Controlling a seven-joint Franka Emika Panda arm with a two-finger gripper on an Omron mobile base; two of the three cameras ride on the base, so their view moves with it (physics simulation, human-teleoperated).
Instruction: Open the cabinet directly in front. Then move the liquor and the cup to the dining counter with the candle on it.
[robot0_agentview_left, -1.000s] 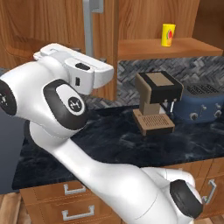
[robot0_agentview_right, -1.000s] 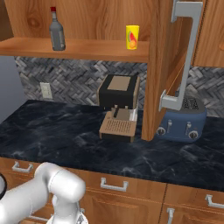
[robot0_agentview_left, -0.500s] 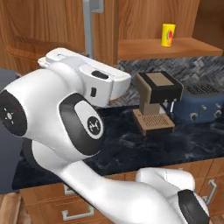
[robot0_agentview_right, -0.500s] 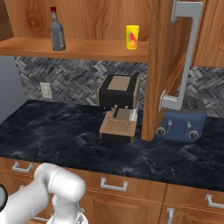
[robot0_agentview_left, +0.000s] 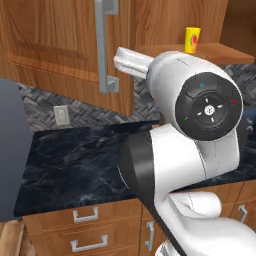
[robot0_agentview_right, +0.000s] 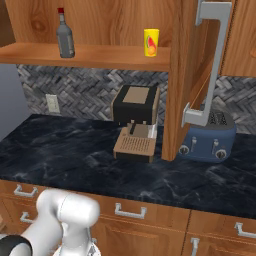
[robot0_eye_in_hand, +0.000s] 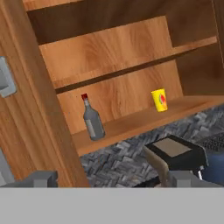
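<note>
I see the cabinet (robot0_agentview_right: 120, 25) standing open, both doors swung out. The liquor (robot0_agentview_right: 64, 36) stands upright on the lowest shelf (robot0_agentview_right: 100, 56), toward its left end. The cup (robot0_agentview_right: 151, 42) stands upright on the same shelf, well to the right of the bottle, near the right door (robot0_agentview_right: 192, 80).

Hand view: both items again, bottle (robot0_eye_in_hand: 92, 119) left, cup (robot0_eye_in_hand: 160, 100) right, with a second shelf (robot0_eye_in_hand: 131, 65) above them. That upper shelf is out of frame in the right base view. The gripper (robot0_eye_in_hand: 111, 178) sits at the bottom edge with its two tips far apart and nothing between them; jaws wide, well short of the shelf.

Right base view: a black coffee machine (robot0_agentview_right: 135, 122) stands on the dark marble counter (robot0_agentview_right: 75, 160) below the shelf, and a blue toaster (robot0_agentview_right: 210, 137) sits to its right, partly behind the right door's edge. The door's long silver handle (robot0_agentview_right: 207, 65) faces the camera. A wall outlet (robot0_agentview_right: 51, 104) sits on the herringbone backsplash at left.

Left base view: the arm (robot0_agentview_left: 195, 130) blocks most of the shelf. I can make out the cup (robot0_agentview_left: 192, 39) above it, and the left door (robot0_agentview_left: 65, 50) with its handle (robot0_agentview_left: 106, 45). The bottle is hidden here. Low drawers (robot0_agentview_left: 85, 230) run under the counter.
</note>
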